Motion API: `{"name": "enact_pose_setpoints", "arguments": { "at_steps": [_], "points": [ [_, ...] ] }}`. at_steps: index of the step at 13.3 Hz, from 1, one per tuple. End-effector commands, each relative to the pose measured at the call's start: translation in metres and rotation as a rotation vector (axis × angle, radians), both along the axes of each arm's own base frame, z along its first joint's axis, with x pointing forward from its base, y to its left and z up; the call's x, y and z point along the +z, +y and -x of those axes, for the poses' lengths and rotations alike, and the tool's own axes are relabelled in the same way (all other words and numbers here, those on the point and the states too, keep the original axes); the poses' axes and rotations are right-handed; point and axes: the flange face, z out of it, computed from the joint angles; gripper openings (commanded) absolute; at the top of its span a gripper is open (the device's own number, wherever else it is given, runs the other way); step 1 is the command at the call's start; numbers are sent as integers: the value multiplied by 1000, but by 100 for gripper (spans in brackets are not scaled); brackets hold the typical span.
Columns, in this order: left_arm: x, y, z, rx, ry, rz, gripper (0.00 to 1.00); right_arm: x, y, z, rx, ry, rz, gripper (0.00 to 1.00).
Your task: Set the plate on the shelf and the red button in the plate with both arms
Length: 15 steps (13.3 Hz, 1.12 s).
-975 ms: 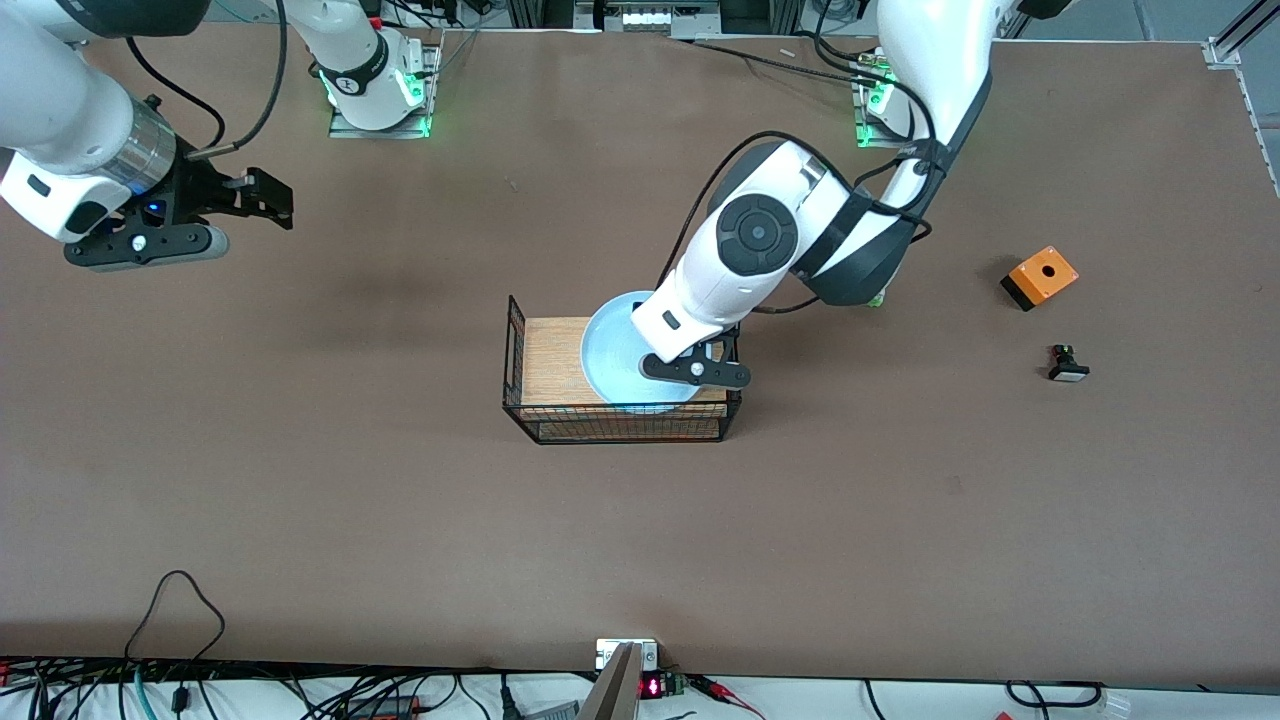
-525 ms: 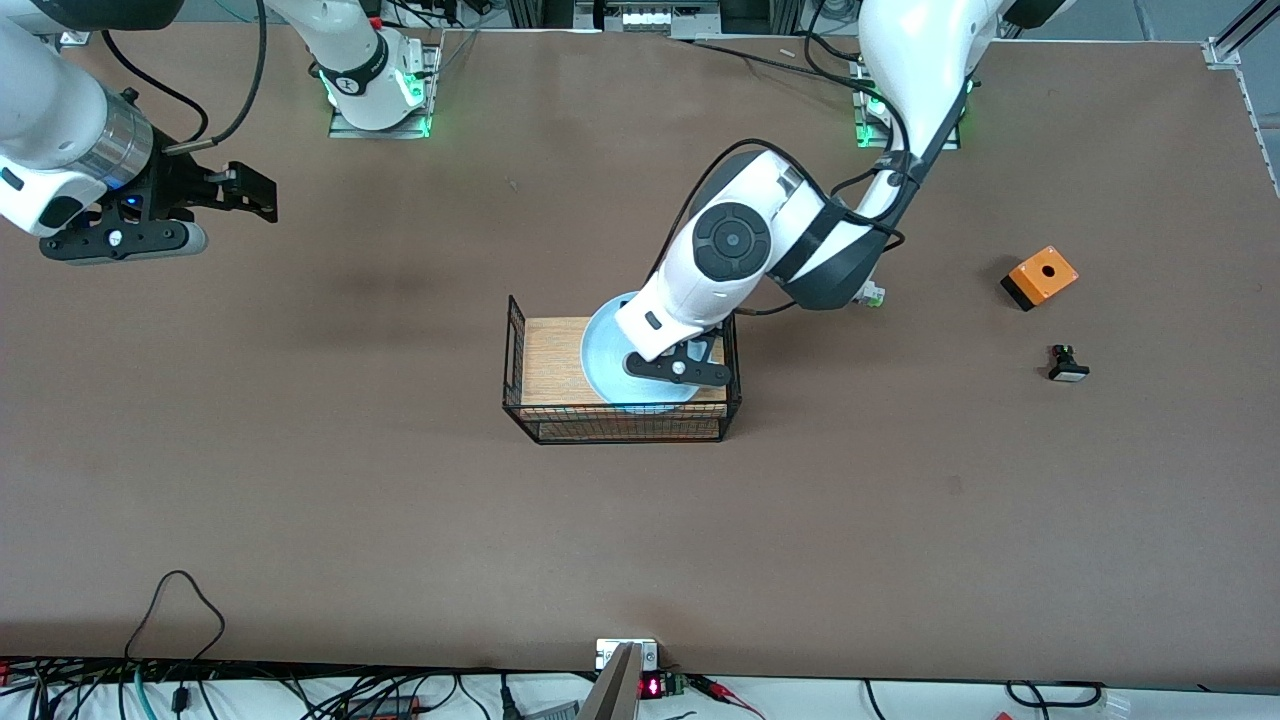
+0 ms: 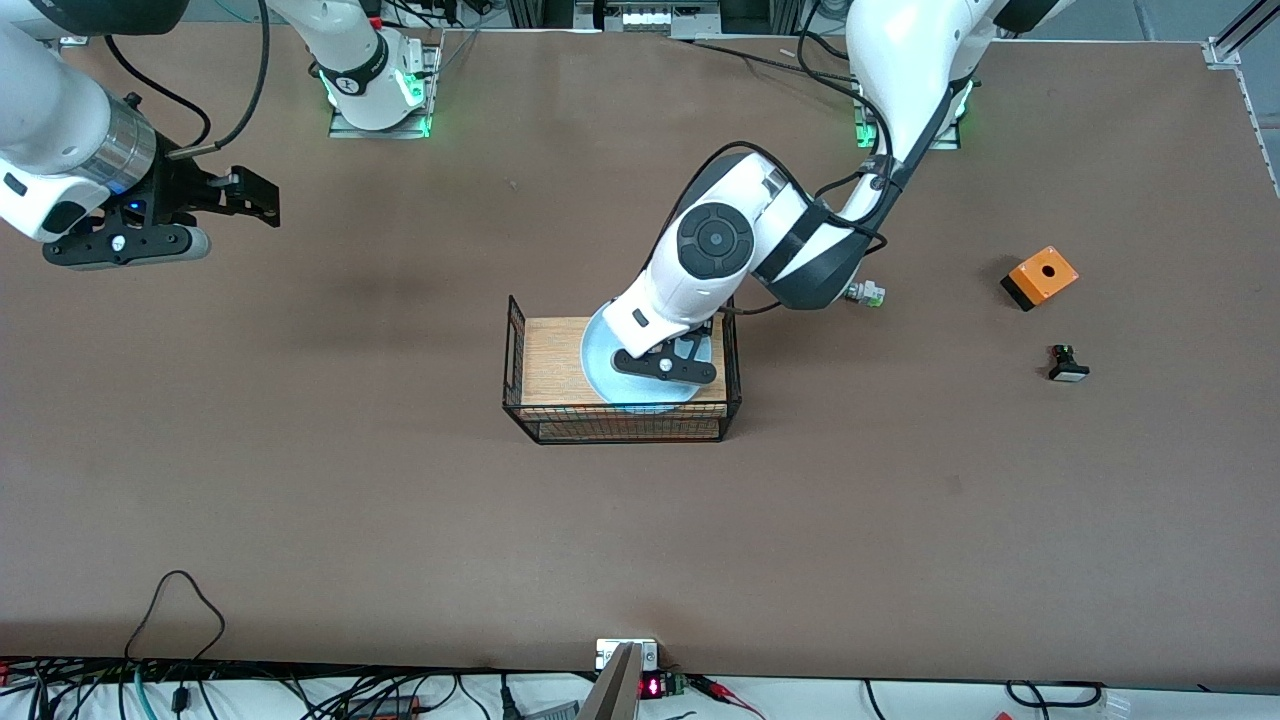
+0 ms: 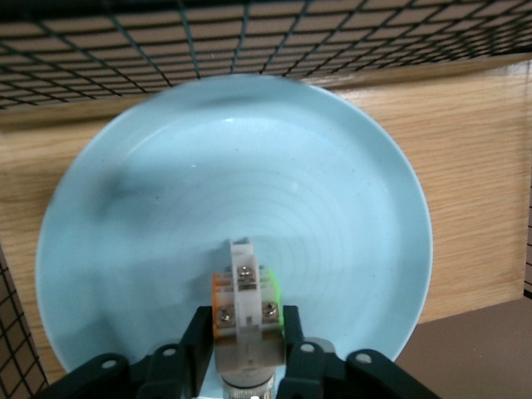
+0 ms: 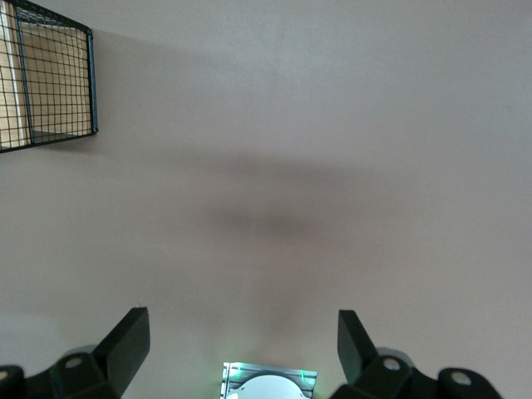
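The pale blue plate (image 3: 600, 352) lies on the wooden top of the wire rack (image 3: 548, 362) in the middle of the table. My left gripper (image 3: 668, 364) hangs low over the plate. It is opening around the red button (image 4: 246, 293), a small white switch body with green and orange sides. Its red cap is hidden between the fingers. The plate (image 4: 249, 191) fills the left wrist view. My right gripper (image 3: 262, 200) is open and empty. It waits above bare table at the right arm's end (image 5: 241, 332).
An orange box (image 3: 1040, 276) and a black switch with a white cap (image 3: 1068, 364) lie at the left arm's end. A white part with a green and silver end (image 3: 865, 293) lies beside the left arm's elbow. The rack's corner shows in the right wrist view (image 5: 50, 83).
My left gripper has moved with the button over the plate, toward the right arm's end. My right gripper has drawn back a little toward the right arm's end of the table.
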Motion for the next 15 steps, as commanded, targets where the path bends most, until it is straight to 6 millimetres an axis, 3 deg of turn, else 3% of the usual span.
{"name": "enact_pose_setpoints", "arguments": {
  "at_steps": [1,4,7,9,12,15],
  "points": [
    [8,-4,-6,-6,-21,13,100,4,0,-9,-10,-4,-12,100],
    [22,1,-9,4,-37,21,100,3,-3,-12,-15,-2,-11,100],
    [69,10,-9,16,-88,40,100,3,-3,-12,-15,-4,-9,100],
    [95,41,-21,47,-91,30,100,2,-3,-13,-15,-2,-11,100],
    [129,75,-22,57,-65,-8,100,2,-3,-13,-15,-3,-9,100],
    [171,127,-28,111,-55,-31,100,2,-3,-13,-15,-2,-11,100]
  ]
}}
